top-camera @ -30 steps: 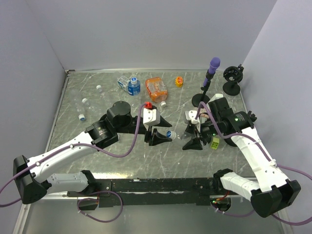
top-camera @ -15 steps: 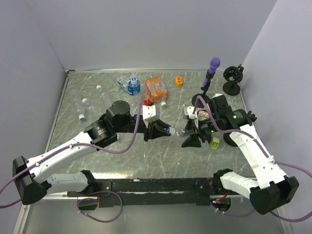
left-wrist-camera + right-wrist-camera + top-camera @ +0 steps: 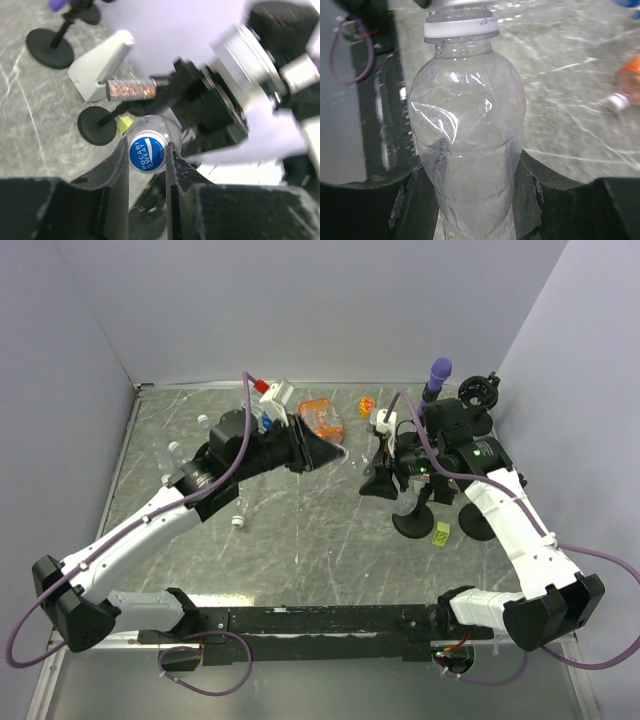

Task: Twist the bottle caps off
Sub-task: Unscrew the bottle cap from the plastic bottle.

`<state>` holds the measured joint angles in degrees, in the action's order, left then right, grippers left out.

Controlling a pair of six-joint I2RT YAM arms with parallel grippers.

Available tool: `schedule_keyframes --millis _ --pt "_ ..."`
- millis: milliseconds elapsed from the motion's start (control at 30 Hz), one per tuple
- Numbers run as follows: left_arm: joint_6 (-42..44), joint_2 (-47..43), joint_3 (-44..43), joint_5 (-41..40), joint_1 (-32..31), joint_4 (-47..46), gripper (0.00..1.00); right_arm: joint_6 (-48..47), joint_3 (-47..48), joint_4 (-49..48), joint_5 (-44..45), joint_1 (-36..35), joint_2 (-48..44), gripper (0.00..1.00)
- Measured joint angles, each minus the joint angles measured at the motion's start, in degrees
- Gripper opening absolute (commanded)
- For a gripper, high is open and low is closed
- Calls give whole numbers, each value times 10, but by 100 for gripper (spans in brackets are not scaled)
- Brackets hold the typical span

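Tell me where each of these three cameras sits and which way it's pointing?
Top external: fixed above and behind the arms, looking down on the table; both arms show.
Left wrist: on the left gripper, looking along its fingers at the blue cap pinched between them.
Right wrist: on the right gripper, looking along its fingers at the clear bottle they grip.
Shared: left wrist and top views both show the right arm.

White-lettered blue cap gripped between left pincer's jaws.
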<state>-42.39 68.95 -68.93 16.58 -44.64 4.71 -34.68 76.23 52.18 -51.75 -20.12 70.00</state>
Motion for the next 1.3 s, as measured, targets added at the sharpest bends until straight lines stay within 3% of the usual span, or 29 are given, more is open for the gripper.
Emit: schedule_keyframes --millis 200,233,333,400,467,733,967,1133,1300 --pt "-99 38 -72 -62 4 65 1 39 28 -23 39 3 10 0" --pt "-109 38 -73 -70 3 70 14 43 28 -25 41 2 11 0" --pt "-119 38 -73 -78 3 72 74 50 28 -28 43 1 11 0" --pt "-115 37 -72 -73 3 68 90 56 27 -31 51 2 11 0" --pt "-104 28 -66 -55 8 47 99 61 22 -32 58 3 12 0" --pt "15 -54 -12 13 45 9 97 51 -8 -29 48 5 7 0" --pt "210 -113 58 181 54 -21 96 -37 -52 6 -19 7 -36 0" --pt "332 -139 145 276 36 -40 95 -135 -101 58 -87 7 -89 0" --pt "403 -129 161 279 -17 -52 91 -166 -122 75 -107 7 -99 0"
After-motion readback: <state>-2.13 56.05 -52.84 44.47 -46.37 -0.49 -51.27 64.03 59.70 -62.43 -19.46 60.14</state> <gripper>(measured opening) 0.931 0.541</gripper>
